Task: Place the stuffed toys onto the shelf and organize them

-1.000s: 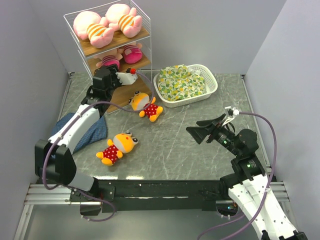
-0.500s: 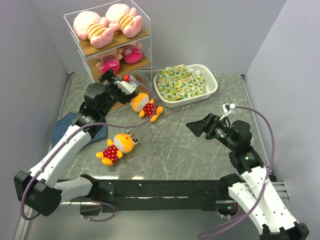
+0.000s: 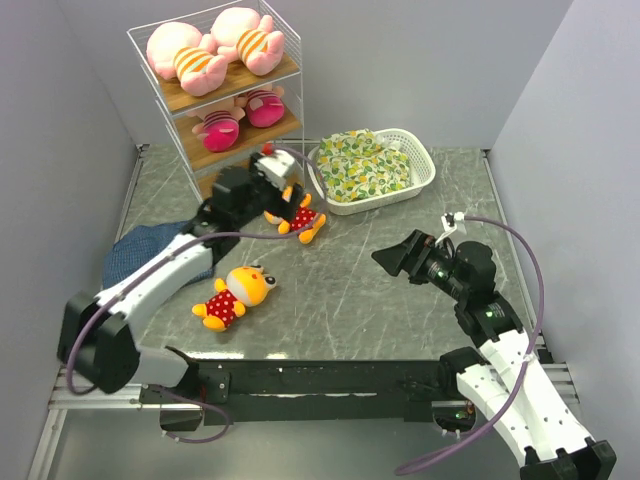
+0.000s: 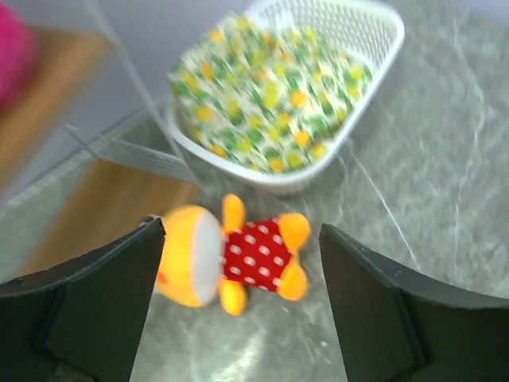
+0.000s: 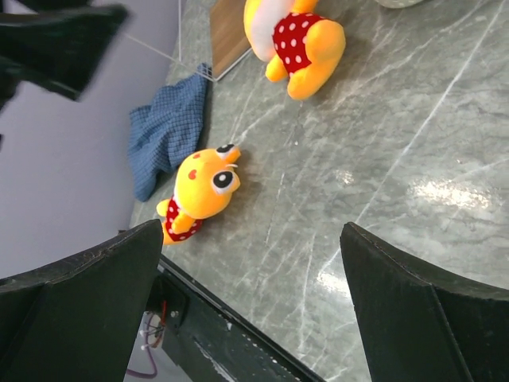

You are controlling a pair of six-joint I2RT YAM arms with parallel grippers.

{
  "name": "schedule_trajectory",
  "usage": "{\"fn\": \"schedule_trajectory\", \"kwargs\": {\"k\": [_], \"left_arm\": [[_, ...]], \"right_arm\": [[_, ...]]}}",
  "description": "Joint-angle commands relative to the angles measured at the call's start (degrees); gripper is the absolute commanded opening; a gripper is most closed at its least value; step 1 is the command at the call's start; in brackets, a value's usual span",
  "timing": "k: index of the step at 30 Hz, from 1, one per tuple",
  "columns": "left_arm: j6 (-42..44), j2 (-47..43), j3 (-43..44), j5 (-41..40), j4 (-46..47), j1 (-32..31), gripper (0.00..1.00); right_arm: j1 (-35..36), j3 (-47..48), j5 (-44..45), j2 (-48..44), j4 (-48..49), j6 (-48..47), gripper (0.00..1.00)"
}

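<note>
Orange-yellow animal in red polka-dot outfit lies on table, just beside shelf bottom board. Left gripper above it, jaws wide, not touching. Other orange animal farther out from shelf. Pigs on shelf top board, dolls on middle board. Right gripper well apart from shelf, jaws wide.

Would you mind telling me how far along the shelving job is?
Done: two pigs on the shelf, top tier; two dolls, middle tier. In hand: the open left gripper hovers over one orange animal beside the shelf. Left: that one and the second orange animal.
</note>
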Motion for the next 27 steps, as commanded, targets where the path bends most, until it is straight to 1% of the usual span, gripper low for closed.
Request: {"fn": "schedule_trajectory", "kwargs": {"k": [1,2,3,4,5,8,10,13,19,24,25,27], "left_arm": [[1.1,4.6,-1.3,-6.9,5.6,-5.7,0.82],[1.6,5.8,-0.6,-8.1,6.3,-7.0,0.81],[1.6,8.7,0.2,-11.6,6.2,-7.6,0.77],[1.8,10.2,1.1,-12.7,5.7,-7.9,0.72],[2.0,11.8,2.8,-14.2,4.7,-8.6,0.63],[4.5,17.6,3.9,-17.8,5.2,-10.1,0.56],[6.0,21.5,3.6,-21.5,7.7,-10.9,0.56],[6.9,26.4,4.4,-23.7,9.5,-11.7,0.57],[6.9,32.9,7.8,-23.2,10.5,-12.1,0.59],[7.3,36.4,8.6,-25.1,10.4,-12.1,0.61],[7.7,36.7,8.4,-25.3,10.4,-12.1,0.6],[8.2,37.5,8.0,-25.9,10.2,-12.1,0.55]], "right_arm": [[0.3,-0.8,1.6,-1.9,-0.7,-1.6,1.0],[0.3,-0.8,1.5,-2.3,-1.0,-1.6,1.0],[0.2,-0.9,1.5,-2.6,-1.6,-1.8,1.0],[0.2,-1.1,1.4,-3.3,-1.7,-1.8,1.0],[0.2,-1.4,1.4,-4.0,-1.8,-1.7,1.0],[0.2,-1.9,1.6,-5.7,-2.0,-1.6,1.0],[0.2,-2.0,1.1,-6.7,-2.2,-1.6,1.0],[0.2,-2.1,0.6,-7.2,-2.6,-1.8,1.0],[0.2,-1.6,0.6,-6.8,-2.9,-2.7,1.0],[0.2,-1.4,0.5,-6.4,-2.8,-2.8,1.0],[0.3,-1.4,0.5,-6.4,-2.7,-2.8,1.0],[0.2,-1.8,0.6,-6.5,-2.3,-2.6,1.0]]}}
